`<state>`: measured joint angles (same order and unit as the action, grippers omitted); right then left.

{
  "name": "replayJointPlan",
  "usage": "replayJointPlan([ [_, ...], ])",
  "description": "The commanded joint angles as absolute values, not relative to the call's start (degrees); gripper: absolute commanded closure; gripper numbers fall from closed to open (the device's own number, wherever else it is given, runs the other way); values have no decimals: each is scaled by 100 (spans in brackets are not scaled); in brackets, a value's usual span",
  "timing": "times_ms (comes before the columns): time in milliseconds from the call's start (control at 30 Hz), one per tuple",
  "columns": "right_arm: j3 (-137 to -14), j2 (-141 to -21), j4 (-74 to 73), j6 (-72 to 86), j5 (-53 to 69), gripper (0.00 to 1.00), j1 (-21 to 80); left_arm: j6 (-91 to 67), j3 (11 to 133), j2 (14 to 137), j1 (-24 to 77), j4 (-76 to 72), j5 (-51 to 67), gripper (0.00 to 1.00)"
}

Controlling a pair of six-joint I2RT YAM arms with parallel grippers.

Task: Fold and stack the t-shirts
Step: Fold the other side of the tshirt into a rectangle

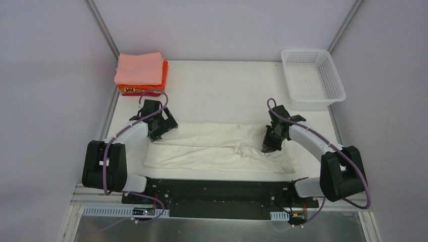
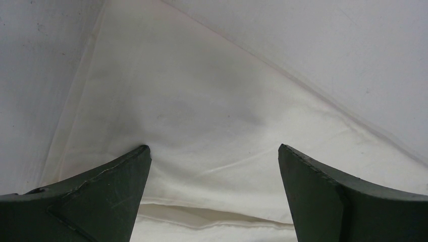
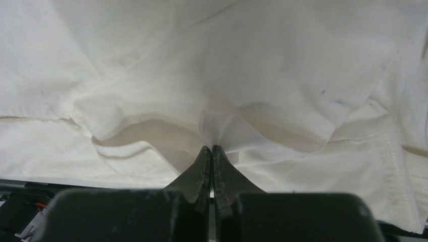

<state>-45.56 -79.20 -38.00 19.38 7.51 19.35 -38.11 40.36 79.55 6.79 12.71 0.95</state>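
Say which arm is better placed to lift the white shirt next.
Right, probably. The right fingers are shut on a fold of the cream-white t-shirt; the left fingers stand open over it, gripping nothing.

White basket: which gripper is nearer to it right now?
Right. The right gripper, shut on the cream t-shirt, sits in front of the basket on the same side. The left gripper hangs open over the shirt's opposite end, near the folded stack.

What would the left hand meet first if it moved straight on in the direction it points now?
The cream-white t-shirt: the open left hand points down onto its cloth. How near is unclear.
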Motion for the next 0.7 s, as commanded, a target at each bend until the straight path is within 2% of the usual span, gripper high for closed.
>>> replayJointPlan([
  [0,-4445,-7384,-4338,2130,967,100,2087,-3709,3998,8143,668,1389,-105,1],
  [400,-3738,-6645,-4992,3020,953,100,2569,-3709,4006,8193,668,1397,-104,1],
  [500,-3698,-6572,-5162,3381,581,100,2617,-3717,4012,8200,668,1394,-119,1],
  [567,-3667,-6515,-5311,3661,265,93,2629,-3707,4017,8200,668,1397,-117,1],
  [667,-3619,-6410,-5431,3890,105,74,2635,-3709,4032,8200,668,1400,-122,1],
])
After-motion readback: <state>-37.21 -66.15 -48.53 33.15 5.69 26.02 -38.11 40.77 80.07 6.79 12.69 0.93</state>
